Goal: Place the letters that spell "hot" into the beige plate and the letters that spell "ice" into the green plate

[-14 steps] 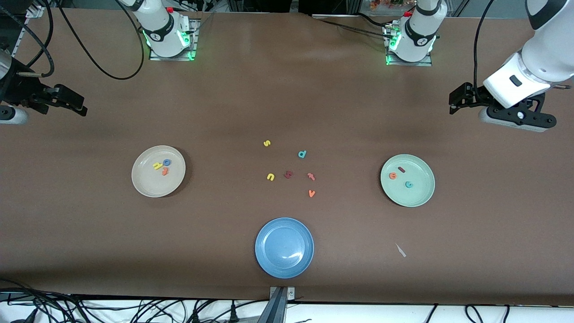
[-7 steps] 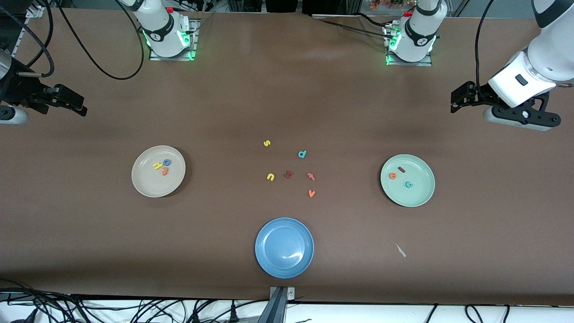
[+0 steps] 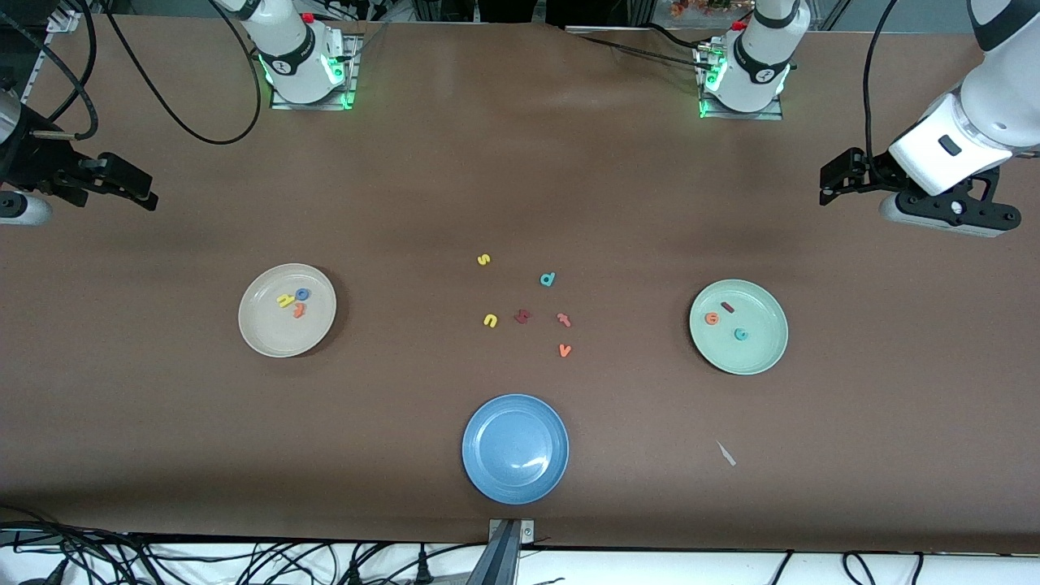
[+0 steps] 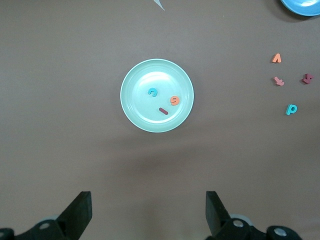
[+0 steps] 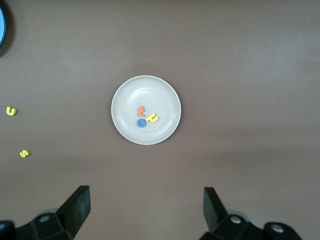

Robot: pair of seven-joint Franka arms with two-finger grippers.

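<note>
The beige plate (image 3: 260, 333) holds the yellow h (image 3: 284, 301), blue o (image 3: 303, 294) and orange t (image 3: 299, 309). The green plate (image 3: 756, 353) holds the dark red i (image 3: 728, 307), orange e (image 3: 712, 318) and teal c (image 3: 740, 334). My left gripper (image 3: 827, 183) hangs open and empty high over the table at the left arm's end; in its wrist view the green plate (image 4: 145, 112) lies past the open gripper (image 4: 148, 215). My right gripper (image 3: 146, 188) hangs open and empty over the right arm's end, with the beige plate (image 5: 130, 100) in its wrist view past the open gripper (image 5: 146, 212).
An empty blue plate (image 3: 515, 448) sits near the front edge. Loose letters lie mid-table: yellow s (image 3: 483, 260), teal d (image 3: 548, 279), yellow u (image 3: 490, 320), a dark red letter (image 3: 522, 316), a reddish t (image 3: 564, 319), orange v (image 3: 565, 350). A white scrap (image 3: 725, 453) lies nearby.
The left arm has drawn slightly further toward its end of the table. The right arm, the plates and the letters have not moved.
</note>
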